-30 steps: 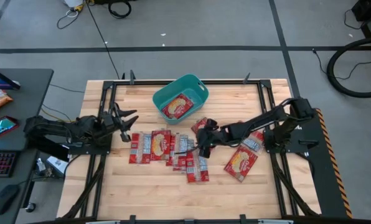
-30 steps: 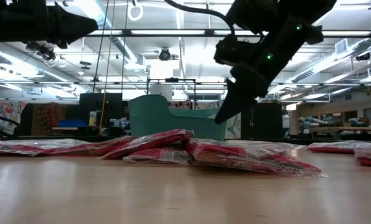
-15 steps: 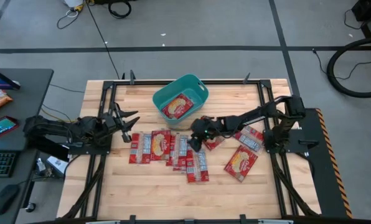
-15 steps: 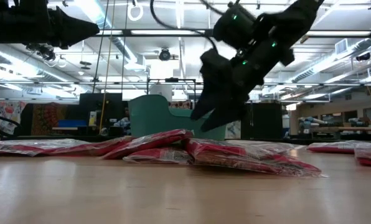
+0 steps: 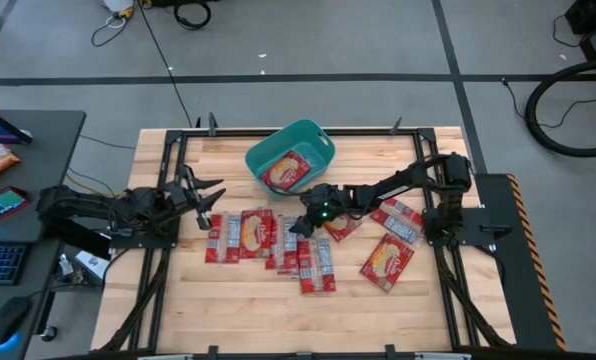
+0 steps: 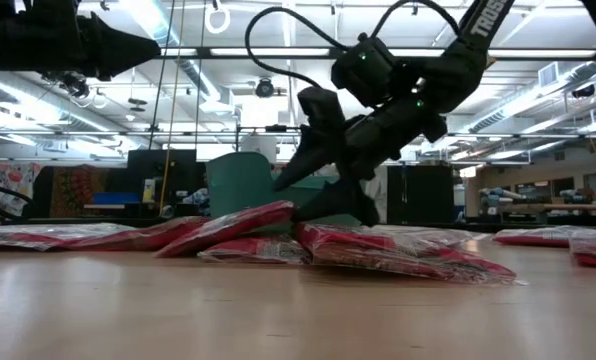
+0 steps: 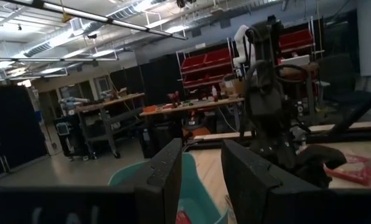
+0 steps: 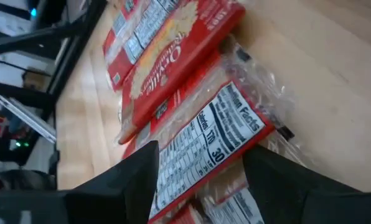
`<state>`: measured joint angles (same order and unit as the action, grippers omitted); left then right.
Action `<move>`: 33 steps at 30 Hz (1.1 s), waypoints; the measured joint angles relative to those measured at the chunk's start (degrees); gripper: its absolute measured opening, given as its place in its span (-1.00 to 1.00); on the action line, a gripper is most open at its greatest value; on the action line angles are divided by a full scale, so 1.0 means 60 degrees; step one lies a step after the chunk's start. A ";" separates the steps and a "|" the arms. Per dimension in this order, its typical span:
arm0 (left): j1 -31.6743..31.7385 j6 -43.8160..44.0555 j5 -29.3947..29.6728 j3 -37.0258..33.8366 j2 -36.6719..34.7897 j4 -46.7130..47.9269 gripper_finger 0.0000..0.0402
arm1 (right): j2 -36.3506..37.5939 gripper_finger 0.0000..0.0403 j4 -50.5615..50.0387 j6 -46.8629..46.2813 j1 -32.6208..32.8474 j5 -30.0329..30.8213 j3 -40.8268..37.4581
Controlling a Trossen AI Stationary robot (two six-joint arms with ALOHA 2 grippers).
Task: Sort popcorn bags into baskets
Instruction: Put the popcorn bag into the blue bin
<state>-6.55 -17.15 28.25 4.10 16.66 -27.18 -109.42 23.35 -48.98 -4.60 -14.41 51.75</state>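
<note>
Item: flat red popcorn bags (image 5: 268,238) in clear crinkly film, lying in an overlapping row across the centre of the high view; two more at centre right, and one already inside the teal-blue rounded plastic tub (image 5: 290,158) at upper centre.

Handling, as I judge it: light, limp, slippery wrap; contents flat and stiffish. Film will crumple before it tears. Best hold is a free edge or corner where one bag rides up on its neighbour, not the flat face.

My right gripper (image 5: 300,226): fingers about half open and closing, empty, low over the right end of the row, straddling the white-labelled bag (image 8: 205,144) seen between them in the right wrist view.

My left gripper (image 5: 206,193): waiting at middle left of the high view, fingers parted, holding nothing.

Risk: lifting two overlapped bags together.
</note>
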 joint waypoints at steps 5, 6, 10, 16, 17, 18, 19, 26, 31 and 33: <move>0.0000 0.0000 0.0002 -0.0004 0.0056 -0.0052 -0.41 | -0.0609 0.06 0.0267 -0.0254 -0.0023 -0.0065 0.0046; 0.0000 0.0000 0.0000 -0.0004 0.0056 -0.0041 -0.41 | -0.0694 0.03 0.0427 -0.0260 -0.0025 -0.0038 0.0051; 0.0000 0.0000 0.0000 -0.0004 0.0056 -0.0039 -0.41 | -0.0731 -0.12 0.0578 0.0112 0.0007 0.0545 0.0044; -0.0003 0.0000 0.0000 -0.0004 0.0056 -0.0037 -0.41 | -0.0751 -0.51 0.0470 0.0410 0.0022 0.0774 0.0036; 0.0000 0.0000 0.0000 -0.0004 0.0056 -0.0037 -0.41 | -0.0754 -0.59 0.0436 0.0482 0.0023 0.0814 0.0036; 0.0000 0.0000 0.0000 -0.0004 0.0056 -0.0030 -0.41 | -0.0754 -0.67 0.0414 0.0535 0.0026 0.0854 0.0033; 0.0000 0.0000 0.0000 -0.0004 0.0056 -0.0026 -0.41 | -0.0754 -0.76 0.0398 0.0606 0.0026 0.0867 0.0030; 0.0000 -0.0003 0.0000 -0.0004 0.0056 0.0008 -0.41 | -0.0188 -0.94 0.0039 0.0863 0.0062 0.0947 -0.0054; 0.0000 0.0030 0.0003 -0.0004 0.0056 0.0006 -0.41 | 0.0819 -0.97 -0.0231 0.1376 0.0149 0.1354 -0.0033; 0.0000 0.0106 0.0000 -0.0004 0.0056 0.0007 -0.41 | 0.1134 -0.97 -0.0398 0.1661 0.0210 0.1649 -0.0036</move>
<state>-6.55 -16.51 28.25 4.08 16.99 -27.14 -102.62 20.96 -39.02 -3.34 -4.52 51.53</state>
